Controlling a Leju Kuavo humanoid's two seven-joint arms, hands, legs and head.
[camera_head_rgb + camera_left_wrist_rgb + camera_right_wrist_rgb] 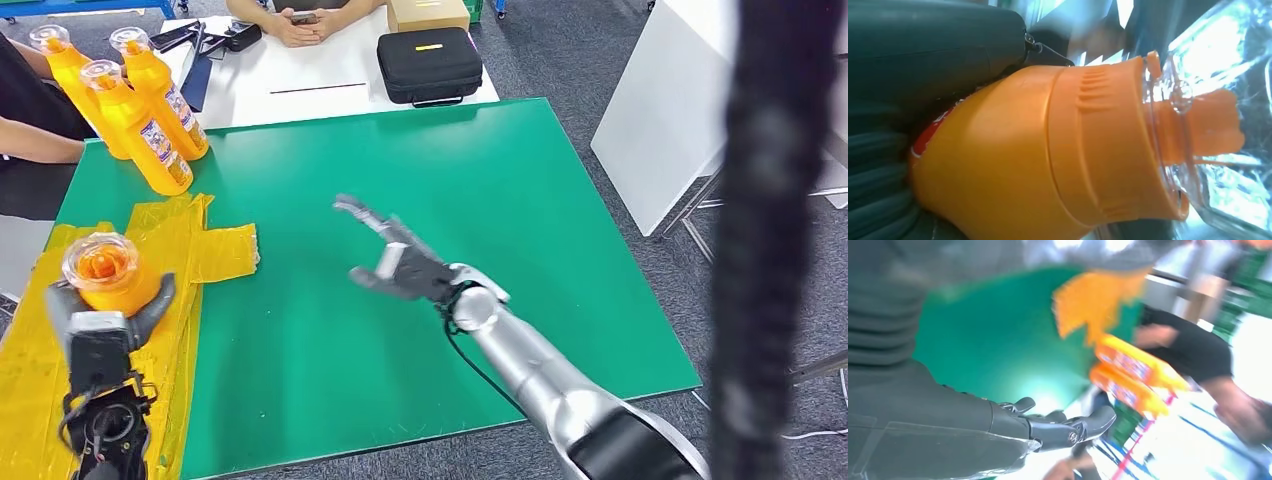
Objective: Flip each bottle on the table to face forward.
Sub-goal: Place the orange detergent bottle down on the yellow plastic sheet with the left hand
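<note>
**Left hand had the bottle by the shoulder**

Nearest, the left hand (100, 325) gripped an orange bottle (105, 275) upright over the yellow tape patch (215, 250). Smooth plastic, likely slippery; its ribbed collar looked the surer hold. Mid-table, the right hand (395, 255) hovered empty, fingers spread. Farther back, three bottles (140, 115) stood together.

The right arm (540, 375) is a silver tube with a black cable looped just behind its dark grey hand (395, 258). The left hand (98, 325) has a grey ribbed cover, with black cabling behind it.
</note>
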